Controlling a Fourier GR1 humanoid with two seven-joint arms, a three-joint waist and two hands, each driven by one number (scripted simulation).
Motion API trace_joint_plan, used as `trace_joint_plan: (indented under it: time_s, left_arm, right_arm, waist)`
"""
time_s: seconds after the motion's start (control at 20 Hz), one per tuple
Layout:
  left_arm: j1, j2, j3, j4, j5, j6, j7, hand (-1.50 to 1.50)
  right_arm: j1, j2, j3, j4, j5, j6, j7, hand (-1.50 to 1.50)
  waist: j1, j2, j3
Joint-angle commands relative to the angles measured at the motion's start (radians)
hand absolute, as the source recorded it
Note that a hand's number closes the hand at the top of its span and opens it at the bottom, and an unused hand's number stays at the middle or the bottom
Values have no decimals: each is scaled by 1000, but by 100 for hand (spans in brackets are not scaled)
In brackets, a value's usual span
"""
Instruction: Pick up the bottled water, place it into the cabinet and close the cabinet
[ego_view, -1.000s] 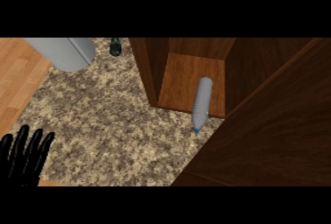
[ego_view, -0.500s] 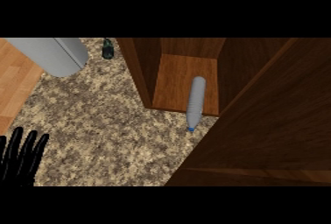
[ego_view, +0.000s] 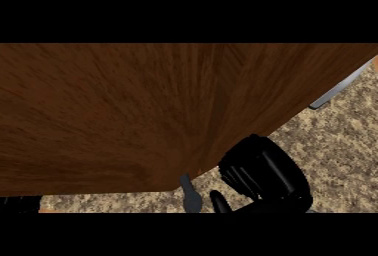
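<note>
Head view, looking steeply down. A broad dark brown wood-grain cabinet panel (ego_view: 148, 110) fills most of the view, from the upper edge down to a rounded lower corner near the bottom centre. Cannot tell from this angle whether it is the cabinet's door or its side.

Speckled beige granite desk (ego_view: 332, 145) shows only at the right side and in a thin strip under the panel's lower edge.

Black hand (ego_view: 262, 175) sits at lower centre-right, just beside the panel's slanted edge, apparently touching it. By its position it reads as the right hand. Fingers look curled in a bunch; nothing visible inside them. A black finger tip (ego_view: 220, 200) points up at the bottom edge.

A small grey-blue rounded piece (ego_view: 190, 192) sticks out below the panel's corner, just left of the hand. Possibly the end of the bottled water, but cannot confirm.

A light grey metal bar (ego_view: 339, 87) runs diagonally at the upper right, by the panel's edge.

A sliver of black at the lower left corner (ego_view: 18, 204); too little shows to identify.
</note>
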Motion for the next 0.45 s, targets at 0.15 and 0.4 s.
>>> trace_joint_plan:
  time_s: [0.15, 0.4]
  left_arm:
    - [-10, 5, 20, 29, 16, -37, -4, -150]
    - [21, 0, 13, 20, 12, -42, -2, -150]
  right_arm:
    - [-411, 22, -106, 362, -60, -238, -32, 150]
    - [-632, 22, -148, 659, -136, -254, -119, 150]
  waist:
    - [6, -6, 4]
    - [-17, -14, 7]
